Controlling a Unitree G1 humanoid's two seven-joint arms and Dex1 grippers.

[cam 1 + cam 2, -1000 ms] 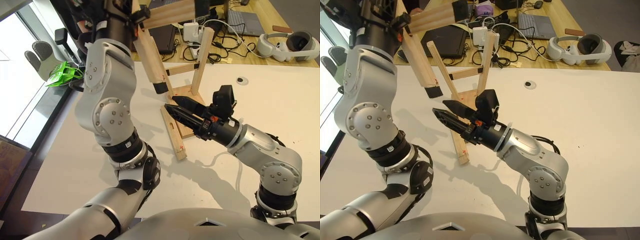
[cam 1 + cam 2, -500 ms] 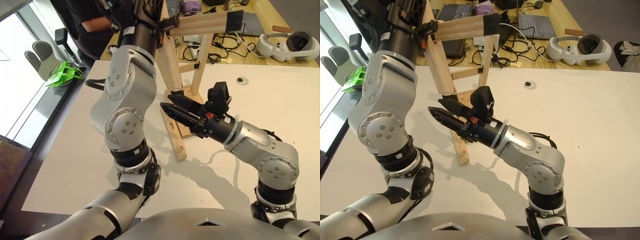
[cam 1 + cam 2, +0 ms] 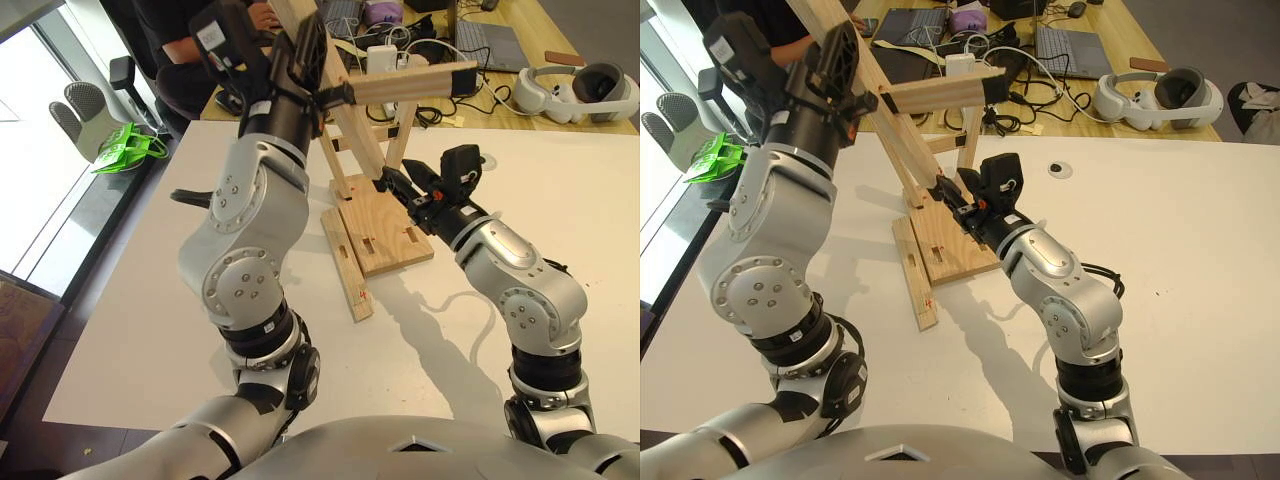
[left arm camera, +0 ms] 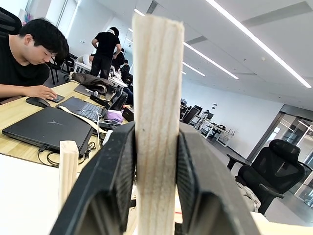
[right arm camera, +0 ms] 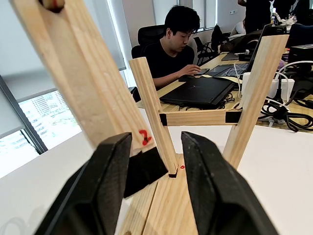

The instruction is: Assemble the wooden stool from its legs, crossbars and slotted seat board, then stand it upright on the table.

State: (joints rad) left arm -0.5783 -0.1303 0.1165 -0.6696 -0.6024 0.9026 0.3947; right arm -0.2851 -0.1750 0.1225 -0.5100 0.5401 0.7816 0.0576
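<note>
— Leg [image 3: 898, 125] first: where did it sit?

— Off the table, on a slant. Its upper part was clamped in the left gripper [image 3: 840, 65], whose fingers [image 4: 115, 166] pressed on both faces of the wood. Its black-tipped lower end hung by the far edge of the board [image 3: 385, 240], which lay flat on the table [image 3: 560, 200], slots up.

— And the right gripper [image 5: 156, 144]?

— Right at that lower end. Its fingers [image 5: 110, 176] stood part open, both short of the black tip. A gap showed between them, so I judged it an approach, not a pinch.

— Which way did the long axis run?

— From the right fingers up and away toward the robot's left, to the left gripper. A crossbar, joined to the leg, stuck out level toward the right.

— Which arm was nearer the slots?

— The right one, clearly; the left held the high end. I reckoned the next move turned on swinging the leg upright over a slot, with the right fingers steering the tip. Whether the tip touched the board I couldn't tell.

— Anything else?

— Two more legs [image 5: 152, 112] with a crossbar [image 5: 195, 118] stood at the board's far side, and a loose bar [image 3: 347, 270] lay just beside its left edge.
</note>
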